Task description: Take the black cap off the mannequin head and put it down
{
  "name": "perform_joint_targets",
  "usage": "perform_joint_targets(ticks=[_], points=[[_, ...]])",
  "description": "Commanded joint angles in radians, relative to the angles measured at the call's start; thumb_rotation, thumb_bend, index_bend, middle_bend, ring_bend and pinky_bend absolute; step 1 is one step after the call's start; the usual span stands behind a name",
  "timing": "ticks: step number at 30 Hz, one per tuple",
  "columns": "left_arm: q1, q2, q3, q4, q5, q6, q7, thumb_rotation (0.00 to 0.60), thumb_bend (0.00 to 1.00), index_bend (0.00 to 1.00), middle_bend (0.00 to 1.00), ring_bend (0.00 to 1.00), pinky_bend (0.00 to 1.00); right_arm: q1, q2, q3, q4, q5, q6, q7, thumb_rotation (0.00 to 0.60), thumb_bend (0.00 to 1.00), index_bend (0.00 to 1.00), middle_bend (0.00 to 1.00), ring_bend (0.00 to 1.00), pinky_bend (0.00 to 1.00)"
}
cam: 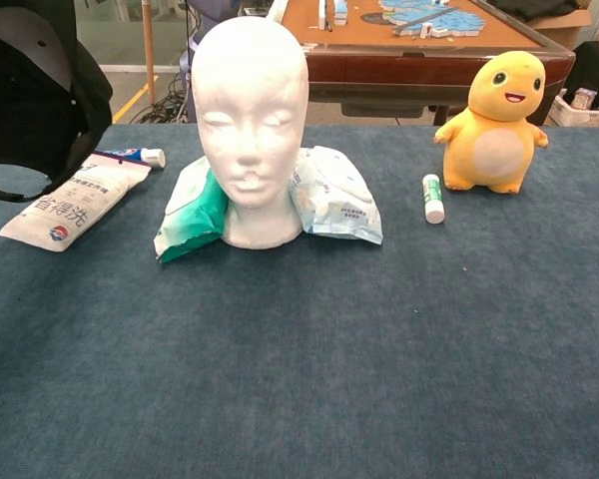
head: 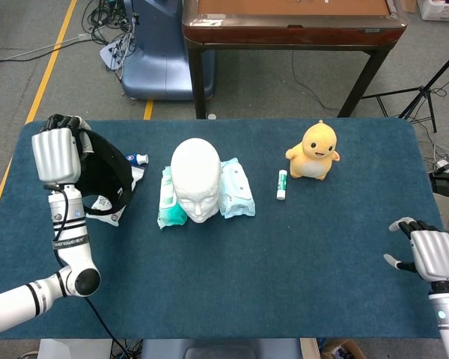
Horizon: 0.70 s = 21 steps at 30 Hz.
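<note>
Dangling at the left of the frame above the bench (head: 232, 262), clear of the bare mannequin head (head: 196, 178), the black cap (head: 105, 176) sags soft and light from the left hand (head: 57, 153), fingers clamped on its edge, best held by the stiffer brim, while the right hand (head: 431, 254) idles lower right, fingers apart.

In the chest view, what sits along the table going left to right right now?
Black cap held up at far left, white pouch, mannequin head between two wipe packs, small white tube, yellow duck toy.
</note>
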Motion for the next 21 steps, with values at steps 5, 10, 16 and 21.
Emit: perform_joint_targets(ticks=[5,10,16,21], points=[[0.014,-0.014,-0.003,0.046,0.031,-0.018,-0.084,0.6,0.55,0.53,0.5,0.29,0.47,0.004,-0.006,-0.001,-0.002,0.004,-0.004,-0.017,0.6,0.08,0.39,0.36,0.34,0.44],[0.055,-0.033,0.019,0.107,0.098,0.007,-0.217,0.6,0.55,0.53,0.5,0.29,0.47,0.008,-0.007,0.001,0.0,0.012,-0.012,-0.02,0.6,0.08,0.39,0.36,0.34,0.44],[0.16,-0.061,0.1,0.201,0.209,0.082,-0.401,0.6,0.55,0.53,0.5,0.29,0.47,0.011,-0.012,-0.001,0.0,0.013,-0.016,-0.03,0.6,0.08,0.39,0.36,0.34,0.44],[0.225,-0.095,0.132,0.302,0.257,0.126,-0.514,0.6,0.55,0.53,0.5,0.29,0.47,0.018,-0.021,-0.005,-0.003,0.011,-0.023,-0.056,0.6,0.08,0.39,0.36,0.34,0.44]])
